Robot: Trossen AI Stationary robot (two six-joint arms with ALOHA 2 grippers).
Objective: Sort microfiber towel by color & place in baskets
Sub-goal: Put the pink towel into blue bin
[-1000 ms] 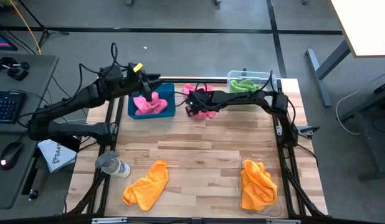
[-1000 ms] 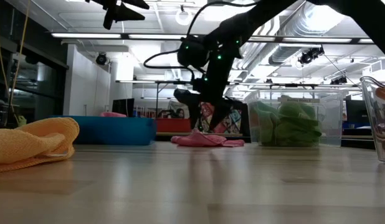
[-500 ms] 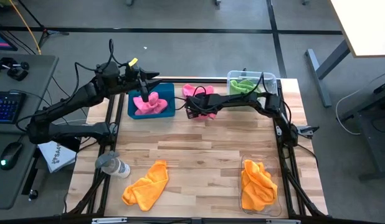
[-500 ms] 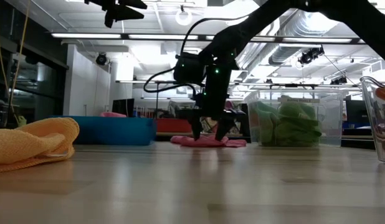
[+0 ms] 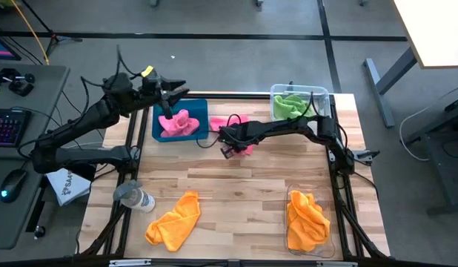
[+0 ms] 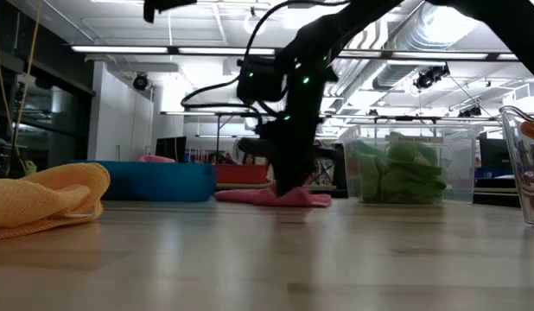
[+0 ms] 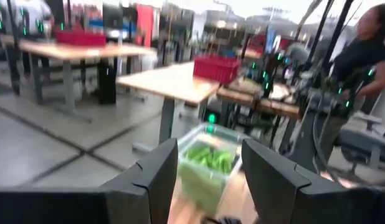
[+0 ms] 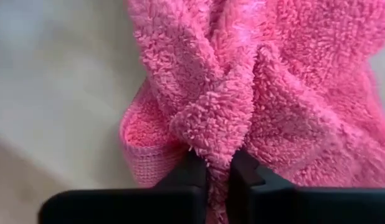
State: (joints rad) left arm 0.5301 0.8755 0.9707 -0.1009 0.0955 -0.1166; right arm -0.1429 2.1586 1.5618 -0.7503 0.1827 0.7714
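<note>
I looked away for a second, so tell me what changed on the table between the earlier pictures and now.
The right end effector came down and shut on the pink towel on the table. The left end effector stayed over the teal tray, open. The orange towel, the bins and the bottle stayed put.

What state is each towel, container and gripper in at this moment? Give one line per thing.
Right gripper: shut on the pink towel on the table.
Left gripper: open, above the teal tray.
Pink towel in the tray: crumpled.
Teal tray: holds one pink towel.
Green towel: inside the far clear bin.
Near clear bin: holds an orange towel.
Loose orange towel: crumpled on the table.
Bottle: lying down.
</note>
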